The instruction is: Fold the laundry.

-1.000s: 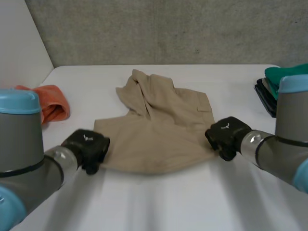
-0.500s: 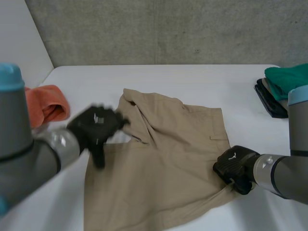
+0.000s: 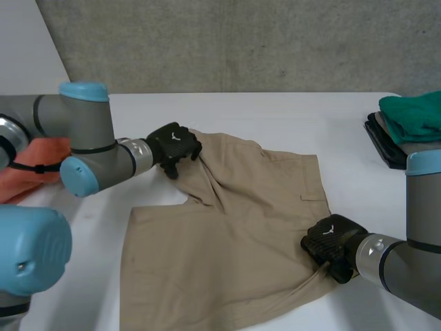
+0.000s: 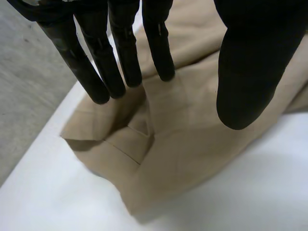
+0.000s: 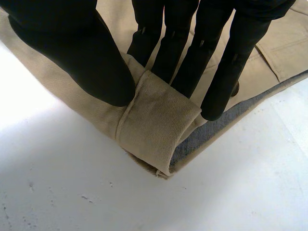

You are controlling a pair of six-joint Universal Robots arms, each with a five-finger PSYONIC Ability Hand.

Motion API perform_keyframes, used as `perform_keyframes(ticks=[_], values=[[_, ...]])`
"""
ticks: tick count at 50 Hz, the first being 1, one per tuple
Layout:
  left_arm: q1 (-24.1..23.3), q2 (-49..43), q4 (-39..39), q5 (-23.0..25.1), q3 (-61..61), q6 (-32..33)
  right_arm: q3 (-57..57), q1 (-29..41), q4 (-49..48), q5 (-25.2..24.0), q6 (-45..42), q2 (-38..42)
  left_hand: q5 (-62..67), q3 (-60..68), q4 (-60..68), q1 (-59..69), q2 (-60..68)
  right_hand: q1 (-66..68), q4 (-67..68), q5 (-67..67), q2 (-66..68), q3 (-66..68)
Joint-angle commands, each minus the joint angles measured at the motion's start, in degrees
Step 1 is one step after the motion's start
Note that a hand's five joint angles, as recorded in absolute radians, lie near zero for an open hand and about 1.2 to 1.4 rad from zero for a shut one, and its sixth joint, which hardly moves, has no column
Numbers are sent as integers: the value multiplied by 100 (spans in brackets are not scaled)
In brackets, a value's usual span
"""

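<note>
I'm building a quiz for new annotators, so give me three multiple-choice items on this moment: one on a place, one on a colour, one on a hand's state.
1. Where does the orange cloth lie?
A) on the table, at the robot's left
B) on a chair
C) on the floor

2. What colour is the folded cloth atop the dark stack?
A) yellow
B) green
C) white

3. What is the right robot hand doing?
A) hanging open
B) pinching the beige garment at a corner
C) curled on nothing

Answers:
1 A, it lies at the head view's left edge.
2 B, the head view shows it green.
3 B, the right wrist view shows it clamped on a rolled hem.
</note>
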Motion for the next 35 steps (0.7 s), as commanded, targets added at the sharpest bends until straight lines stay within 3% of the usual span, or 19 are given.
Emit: perform_keyframes(ticks=[1,10,15,17,21,25,27,35], values=[[-35,-274,43,332,272,70,50,0,-64,48,-3,24,-575,-610,-571,-607,-606,1615,1148,1144,1273,1168],[-115,-300,272,219,290,132,50,9,-82,109,24,-3,-811,-846,-807,-843,-842,1615,1148,1144,1273,1168],[-167,-397,141,149,325,509,50,18,-82,109,24,-3,-643,-678,-639,-676,-674,1615,1148,1144,1273,1168],[-167,-432,105,114,342,667,50,18,-82,109,24,-3,27,-8,31,-6,-4,1615,1148,1144,1273,1168],[-176,-529,96,-141,404,1010,59,0,-73,92,32,-11,2952,2918,2957,2920,2921,1615,1148,1144,1273,1168],[-203,-573,245,-544,395,1282,59,-35,-73,83,41,-3,4484,4450,4489,4452,4454,1615,1148,1144,1273,1168],[-211,-538,228,-694,369,1344,50,-52,-73,83,41,-3,4486,4452,4491,4454,4455,1615,1148,1144,1273,1168],[-229,341,105,-2039,-737,1064,59,-61,-47,65,41,-64,4486,4452,4491,4454,4455,1615,1148,1144,1273,1168]])
